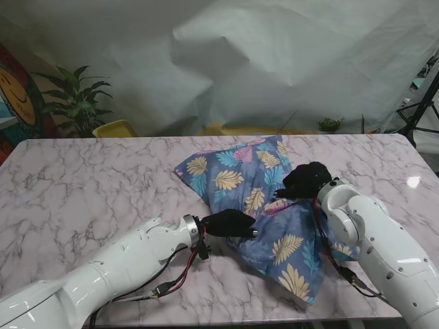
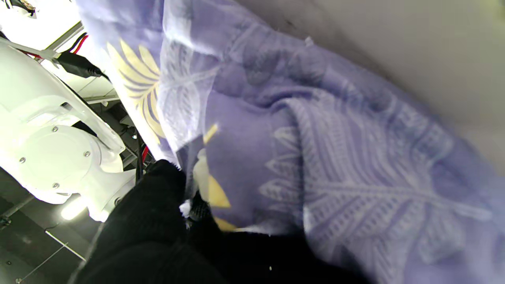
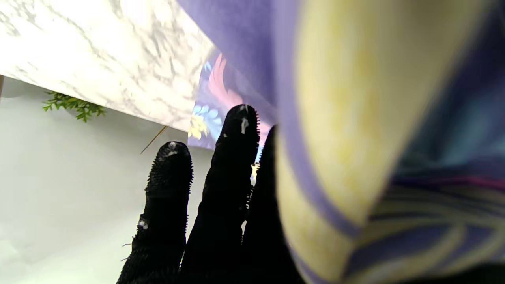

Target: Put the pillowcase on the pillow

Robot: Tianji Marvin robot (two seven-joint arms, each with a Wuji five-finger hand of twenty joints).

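Left hand [image 1: 230, 223] and right hand [image 1: 305, 180] both on pillowcase [image 1: 264, 205], mid-table [image 1: 82, 185].
Stand view: pillowcase long axis runs far-left to near-right; left hand at its near-left edge, right on top. Left wrist: fingers [image 2: 158, 205] pinch fabric [image 2: 335, 157]. Right wrist: fingers [image 3: 232, 157] straight beside cloth [image 3: 355, 118]; grip unclear.
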